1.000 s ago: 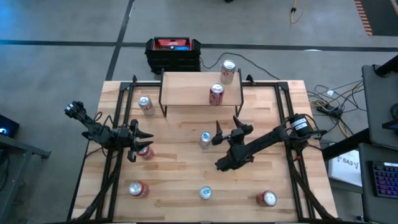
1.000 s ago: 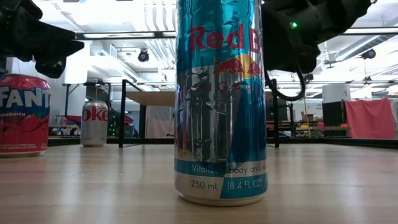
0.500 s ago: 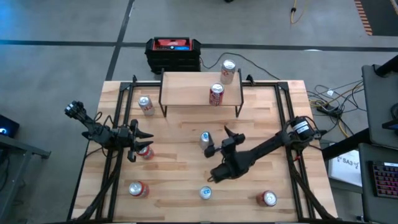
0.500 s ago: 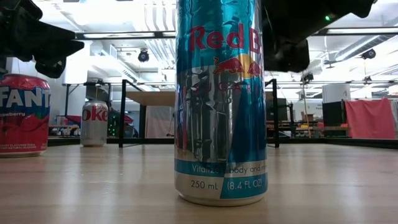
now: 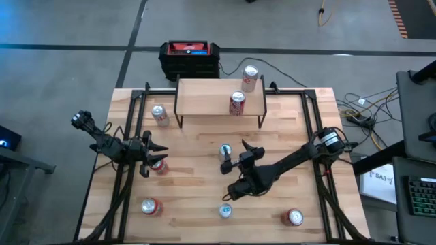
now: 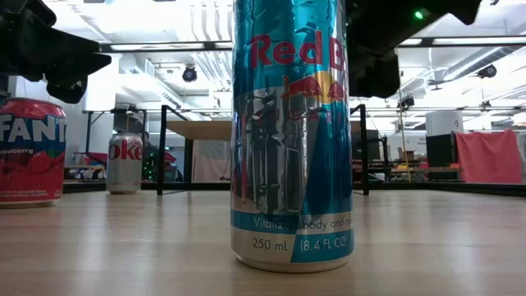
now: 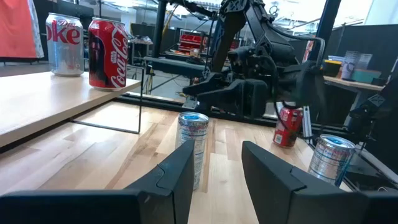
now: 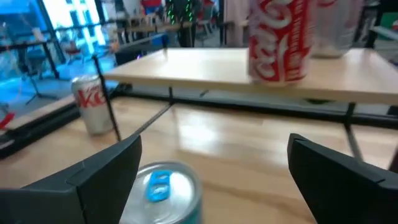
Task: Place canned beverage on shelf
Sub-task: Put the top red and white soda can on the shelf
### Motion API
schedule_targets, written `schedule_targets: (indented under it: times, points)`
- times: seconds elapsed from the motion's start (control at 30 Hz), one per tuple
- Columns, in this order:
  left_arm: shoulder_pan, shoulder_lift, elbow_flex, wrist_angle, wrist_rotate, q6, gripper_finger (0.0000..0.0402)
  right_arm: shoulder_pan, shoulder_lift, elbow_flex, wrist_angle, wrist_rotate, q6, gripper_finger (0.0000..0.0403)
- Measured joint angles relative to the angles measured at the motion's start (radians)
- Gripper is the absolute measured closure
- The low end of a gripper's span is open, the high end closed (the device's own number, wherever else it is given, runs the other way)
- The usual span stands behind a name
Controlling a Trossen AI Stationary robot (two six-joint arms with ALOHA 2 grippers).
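The shelf (image 5: 211, 96) stands at the table's far side. A red cola can (image 5: 236, 103) stands on its board, and a silver can (image 5: 250, 77) stands at its far edge. A slim blue-topped can (image 5: 225, 152) stands upright mid-table. My right gripper (image 5: 236, 156) is open right beside it. In the right wrist view this can (image 8: 165, 186) sits low between the two spread fingers, nearer one of them; I see no touch. My left gripper (image 5: 154, 155) waits part open at the table's left, beside a red can (image 5: 159, 166).
More cans stand about: a silver one (image 5: 159, 114) far left, a red one (image 5: 151, 206) near left, a tall blue one (image 5: 225, 211) at the near edge filling the low view (image 6: 292, 131), and a red one (image 5: 294, 216) near right. A black-and-red box (image 5: 190, 58) sits behind the table.
My right gripper has swung toward the table's near left and turned at the wrist, so one finger is now close by the blue-topped can and the other to its right. It has stayed open. The cans have not moved.
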State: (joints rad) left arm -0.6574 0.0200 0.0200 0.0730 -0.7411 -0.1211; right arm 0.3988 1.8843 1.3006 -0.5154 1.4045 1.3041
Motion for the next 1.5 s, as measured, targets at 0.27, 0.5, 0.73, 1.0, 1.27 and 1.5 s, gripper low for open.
schedule_targets:
  times: [0.27,0.5,0.73,1.0,1.27,1.5]
  points:
    - [0.0,0.0,0.0,0.0,0.0,0.0,0.0283,0.003,0.0,0.0,0.404,-0.065,-0.47,0.0023]
    - [0.0,0.0,0.0,0.0,0.0,0.0,0.0283,-0.02,0.0,-0.001,0.584,-0.13,-0.672,0.0023]
    - [0.0,0.0,0.0,0.0,0.0,0.0,0.0283,-0.085,0.001,-0.016,0.81,-0.24,-0.887,0.0023]
    - [0.0,0.0,0.0,0.0,0.0,0.0,0.0283,-0.14,-0.007,-0.178,1.179,-0.225,-1.002,0.0024]
    - [0.0,0.0,0.0,0.0,0.0,0.0,0.0283,-0.163,-0.149,-0.355,1.264,-0.19,-1.025,0.0023]
    - [0.0,0.0,0.0,-0.001,0.0,0.0,0.0283,-0.177,-0.255,-0.415,1.26,-0.299,-1.12,0.0023]
